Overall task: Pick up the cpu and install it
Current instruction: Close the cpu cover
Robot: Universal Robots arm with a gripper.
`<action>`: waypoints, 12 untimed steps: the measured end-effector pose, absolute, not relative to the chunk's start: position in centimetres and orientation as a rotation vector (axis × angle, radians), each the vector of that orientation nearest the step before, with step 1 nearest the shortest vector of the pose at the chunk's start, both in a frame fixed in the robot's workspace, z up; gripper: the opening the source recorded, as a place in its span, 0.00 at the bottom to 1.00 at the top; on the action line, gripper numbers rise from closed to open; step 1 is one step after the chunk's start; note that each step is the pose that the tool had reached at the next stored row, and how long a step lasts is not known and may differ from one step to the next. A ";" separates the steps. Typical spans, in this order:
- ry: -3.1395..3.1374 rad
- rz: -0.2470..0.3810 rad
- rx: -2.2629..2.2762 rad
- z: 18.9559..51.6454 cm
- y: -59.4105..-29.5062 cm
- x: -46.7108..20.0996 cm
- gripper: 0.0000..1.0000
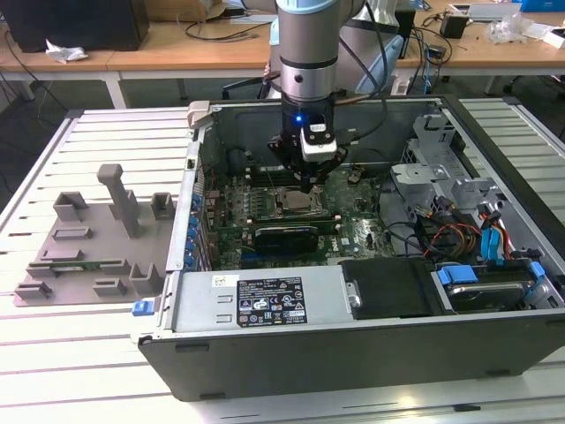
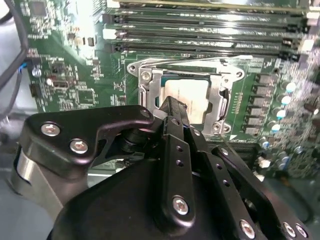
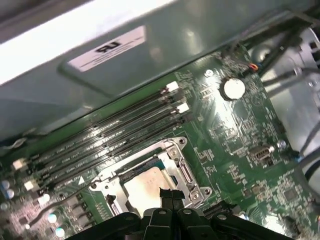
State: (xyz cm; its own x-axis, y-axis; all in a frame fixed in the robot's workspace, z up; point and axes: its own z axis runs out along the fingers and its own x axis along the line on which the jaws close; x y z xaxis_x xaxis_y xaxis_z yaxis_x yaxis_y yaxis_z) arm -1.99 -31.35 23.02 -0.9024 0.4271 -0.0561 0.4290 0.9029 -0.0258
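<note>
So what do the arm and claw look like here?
The arm is a silver-grey cylinder with a pale blue cap, then a black wrist with a blue light and a white block. The claw is black: jointed link bars with silver screws.

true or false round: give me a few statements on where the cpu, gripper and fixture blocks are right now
1. The cpu lies within the metal socket frame on the motherboard. True.
2. The gripper hangs over the grey fixture blocks. False: it is inside the computer case, just above the socket.
3. The gripper's fingers are spread wide. False: they are together, with nothing between them.
4. Memory slots run alongside the socket. True.
5. The fixture blocks sit on the slatted table, to the exterior view's left of the case. True.
</note>
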 end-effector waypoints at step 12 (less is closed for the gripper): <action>3.071 -0.059 0.304 23.0 -31.4 -2.0 0.11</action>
